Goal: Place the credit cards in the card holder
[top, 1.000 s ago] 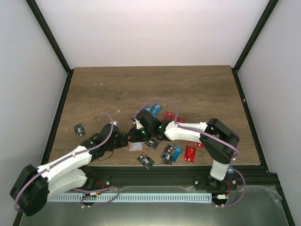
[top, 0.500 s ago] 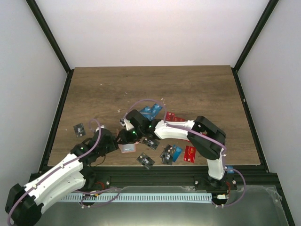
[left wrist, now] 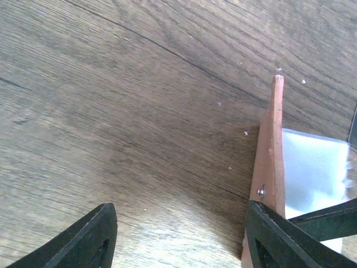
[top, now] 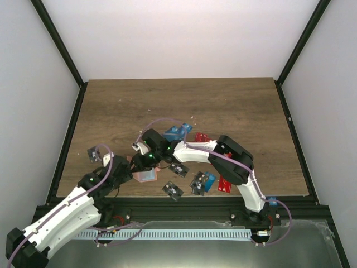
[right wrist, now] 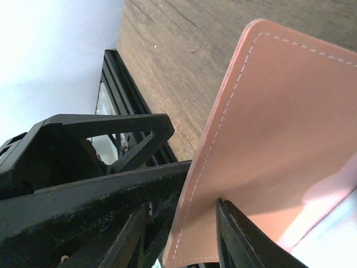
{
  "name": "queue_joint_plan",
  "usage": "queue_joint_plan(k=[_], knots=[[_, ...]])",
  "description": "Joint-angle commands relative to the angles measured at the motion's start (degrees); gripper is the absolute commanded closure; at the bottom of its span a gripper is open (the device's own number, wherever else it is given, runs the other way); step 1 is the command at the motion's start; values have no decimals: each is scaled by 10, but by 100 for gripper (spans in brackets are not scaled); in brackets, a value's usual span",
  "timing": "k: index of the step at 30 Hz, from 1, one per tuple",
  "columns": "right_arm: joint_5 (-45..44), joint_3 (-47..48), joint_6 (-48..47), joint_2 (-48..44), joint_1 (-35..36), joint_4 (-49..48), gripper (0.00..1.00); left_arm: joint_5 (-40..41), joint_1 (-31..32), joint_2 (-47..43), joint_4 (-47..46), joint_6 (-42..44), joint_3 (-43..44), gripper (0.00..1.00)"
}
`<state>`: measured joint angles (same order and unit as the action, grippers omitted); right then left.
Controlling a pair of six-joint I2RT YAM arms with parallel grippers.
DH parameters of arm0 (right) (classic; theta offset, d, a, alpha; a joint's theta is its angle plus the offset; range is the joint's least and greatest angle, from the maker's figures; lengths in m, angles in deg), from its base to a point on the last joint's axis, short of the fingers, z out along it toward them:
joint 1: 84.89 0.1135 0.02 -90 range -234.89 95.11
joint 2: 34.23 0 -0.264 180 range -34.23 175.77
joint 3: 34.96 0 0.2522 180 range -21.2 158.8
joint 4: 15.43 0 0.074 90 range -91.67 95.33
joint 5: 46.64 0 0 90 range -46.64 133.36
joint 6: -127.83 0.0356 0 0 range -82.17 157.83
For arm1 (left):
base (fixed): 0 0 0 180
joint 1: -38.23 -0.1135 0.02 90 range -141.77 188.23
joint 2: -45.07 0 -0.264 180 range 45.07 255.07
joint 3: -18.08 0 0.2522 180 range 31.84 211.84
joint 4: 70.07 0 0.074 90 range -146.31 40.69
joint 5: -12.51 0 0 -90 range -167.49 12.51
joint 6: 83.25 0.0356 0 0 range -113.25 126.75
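Your right gripper (top: 144, 162) is clamped on the card holder (top: 146, 175), which is tipped up on edge over the table (top: 223, 106). Your left gripper (left wrist: 178, 234) stands wide open just left of the holder, one finger close beside it. Most credit cards (top: 175, 133) lie scattered right of the holder; one black card (top: 93, 153) lies well left.

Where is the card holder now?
In the top view, the card holder is near the front edge of the table, left of centre, held by the right pincer, with the open left pincer just to its left.
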<state>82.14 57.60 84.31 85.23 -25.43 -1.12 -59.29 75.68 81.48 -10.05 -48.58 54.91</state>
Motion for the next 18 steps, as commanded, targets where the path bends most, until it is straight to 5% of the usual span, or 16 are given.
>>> queue_joint_plan(k=[1,18], knots=[[-70,23,21,69,3,-1,64,-70,15,-38,-107,-1,65,34],[-103,87,-3,150,-8,54,63,-96,15,-33,-25,30,168,28]])
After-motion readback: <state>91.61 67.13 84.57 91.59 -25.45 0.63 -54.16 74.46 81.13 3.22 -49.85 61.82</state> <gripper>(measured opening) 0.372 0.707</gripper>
